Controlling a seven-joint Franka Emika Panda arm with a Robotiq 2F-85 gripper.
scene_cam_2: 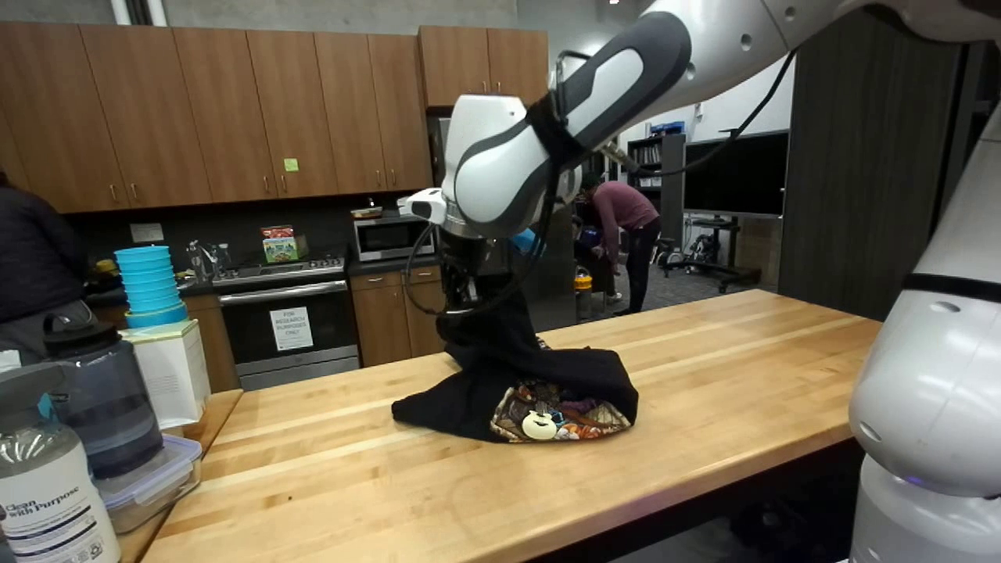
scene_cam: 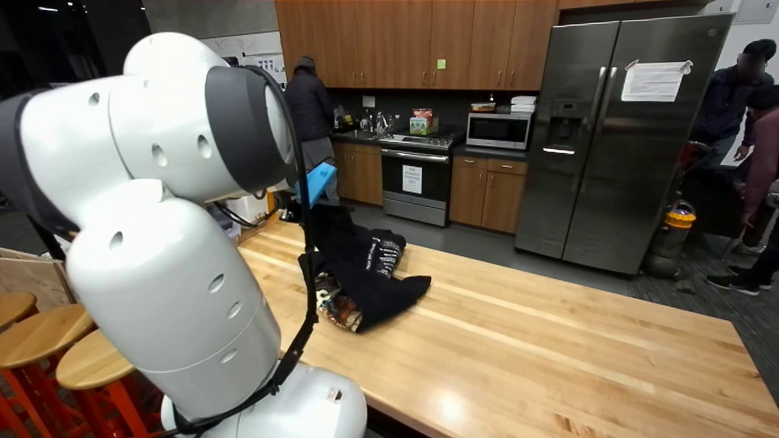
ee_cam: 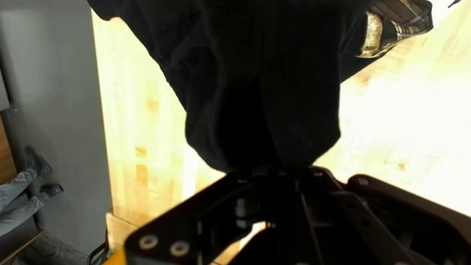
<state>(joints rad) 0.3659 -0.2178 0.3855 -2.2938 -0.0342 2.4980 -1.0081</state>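
Jaws closed, the black two-fingered gripper (ee_cam: 273,173) pinches soft black cloth (scene_cam_2: 504,367) that could slip free if its bulk below drags on the pale wooden tabletop (scene_cam_2: 336,477).

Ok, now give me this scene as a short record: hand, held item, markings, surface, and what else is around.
Hand: shut on black cloth
Held item: black cloth, gathered up at the hand, lower part lying on the wooden table
Markings: white lettering
Showing at its opening: patterned fabric
Surface: wooden table
Also around: dark water bottle, blue stacked cups
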